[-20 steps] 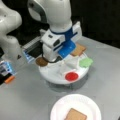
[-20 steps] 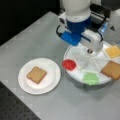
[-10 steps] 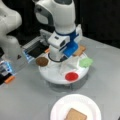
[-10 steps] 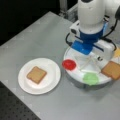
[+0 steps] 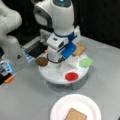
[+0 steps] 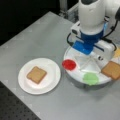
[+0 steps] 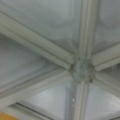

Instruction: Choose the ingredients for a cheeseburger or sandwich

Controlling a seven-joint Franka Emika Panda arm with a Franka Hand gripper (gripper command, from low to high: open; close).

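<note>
We cannot tell how the fingers stand; the gripper [image 6: 90, 51] hangs over the white divided tray [image 6: 75, 72]. One tan toast square [image 6: 36, 74] lies on the round plate [image 6: 53, 80].

Arm [image 5: 58, 17]: glossy white rounded shells, grey joint seam.
Wrist: blue collar band, blue block under it.
Hand body [image 6: 103, 48]: white, boxy.
Cable: thin black loop at wrist side.

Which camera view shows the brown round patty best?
A front view shows the brown round patty best, unobstructed at the divided white tray's left edge, beside the arm. In another front view the arm hides it. The wrist view shows only the tray's dividers, no patty.
</note>
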